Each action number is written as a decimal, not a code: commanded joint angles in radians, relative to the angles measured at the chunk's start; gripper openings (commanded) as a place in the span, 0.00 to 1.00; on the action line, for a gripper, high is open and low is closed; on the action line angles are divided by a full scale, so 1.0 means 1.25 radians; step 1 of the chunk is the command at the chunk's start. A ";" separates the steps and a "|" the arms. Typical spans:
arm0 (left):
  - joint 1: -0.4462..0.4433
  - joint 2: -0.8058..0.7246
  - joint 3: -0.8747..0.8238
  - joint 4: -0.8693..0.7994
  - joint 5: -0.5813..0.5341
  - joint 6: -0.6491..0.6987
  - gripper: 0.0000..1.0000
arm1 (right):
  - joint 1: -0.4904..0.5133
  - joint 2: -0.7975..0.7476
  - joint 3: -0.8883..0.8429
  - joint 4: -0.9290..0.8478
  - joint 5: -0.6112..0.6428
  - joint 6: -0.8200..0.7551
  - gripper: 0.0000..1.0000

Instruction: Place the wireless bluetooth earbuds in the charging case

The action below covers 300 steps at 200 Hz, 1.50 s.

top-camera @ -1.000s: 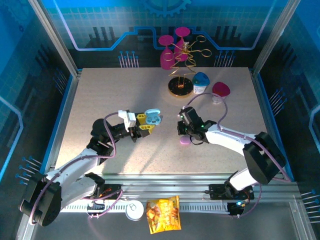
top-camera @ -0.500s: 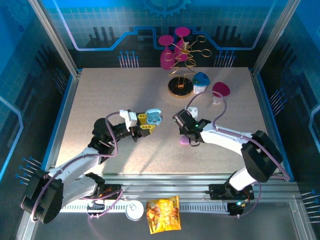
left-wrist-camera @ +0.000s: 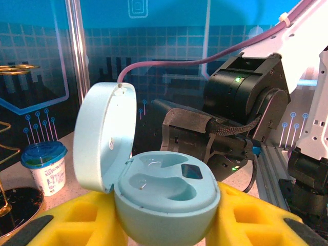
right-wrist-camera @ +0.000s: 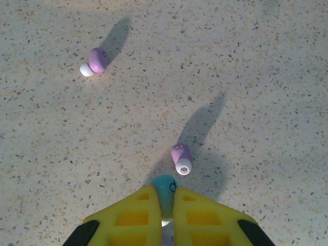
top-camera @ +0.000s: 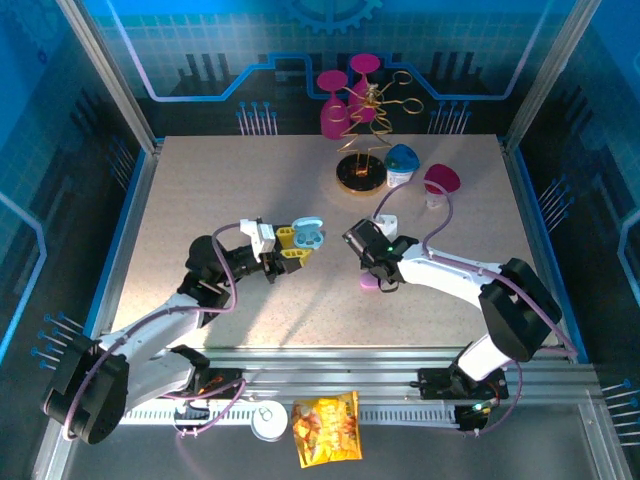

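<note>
My left gripper point(left-wrist-camera: 164, 228) is shut on the charging case point(left-wrist-camera: 166, 192), its yellow fingers point(left-wrist-camera: 251, 218) pressing on both sides. The pale blue case is open, with the lid point(left-wrist-camera: 105, 136) tipped back to the left and both wells empty. In the top view the case point(top-camera: 308, 234) hangs over the table's middle. My right gripper point(right-wrist-camera: 165, 193) is shut on a pale blue earbud point(right-wrist-camera: 164, 185) just above the table. Two lilac earbuds lie loose, one point(right-wrist-camera: 182, 158) right ahead of the fingertips and one point(right-wrist-camera: 95, 60) farther off at the upper left. The right wrist point(top-camera: 368, 243) sits just right of the case.
A lilac case point(top-camera: 370, 283) lies under the right arm. At the back stand pink glasses point(top-camera: 340, 100), a gold wire stand on a round base point(top-camera: 360, 172), a blue-lidded cup point(top-camera: 402, 165) and a pink-lidded cup point(top-camera: 440, 182). A snack packet point(top-camera: 328, 428) lies below the rail.
My right gripper has turned and moved a little to the right, away from the case held by the left gripper. The left arm has barely moved.
</note>
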 commanded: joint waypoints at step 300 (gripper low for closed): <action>-0.002 0.174 0.020 0.136 -0.090 0.055 0.20 | 0.179 -0.195 0.111 0.355 -0.303 -0.325 0.10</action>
